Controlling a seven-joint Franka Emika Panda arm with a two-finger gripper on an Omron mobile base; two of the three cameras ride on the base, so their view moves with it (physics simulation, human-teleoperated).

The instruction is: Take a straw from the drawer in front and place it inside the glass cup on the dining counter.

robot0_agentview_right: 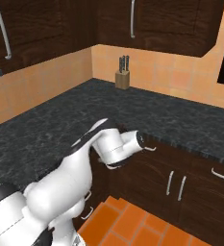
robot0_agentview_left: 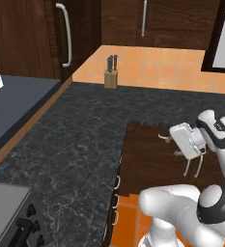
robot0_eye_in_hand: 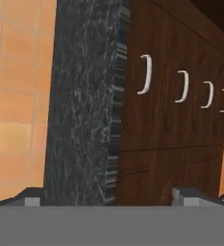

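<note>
Facing the black granite counter (robot0_agentview_left: 80, 140), I see dark brown cabinet fronts below its edge. The drawer (robot0_eye_in_hand: 147, 103) sits closed just under the counter lip, flat-fronted, with a thin curved silver handle (robot0_eye_in_hand: 146, 73) (three more such handles line up beside it). My arm bends at the elbow, wrist turned sideways toward those fronts. My gripper (robot0_agentview_left: 192, 166) hangs with its fingers spread wide, nothing between them. A knife block (robot0_agentview_left: 111, 73) stands by the far wall. No writing is readable.

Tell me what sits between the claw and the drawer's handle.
Nothing. In the hand view the open claw faces the drawer, and only bare dark wood front lies before its silver handle.
</note>
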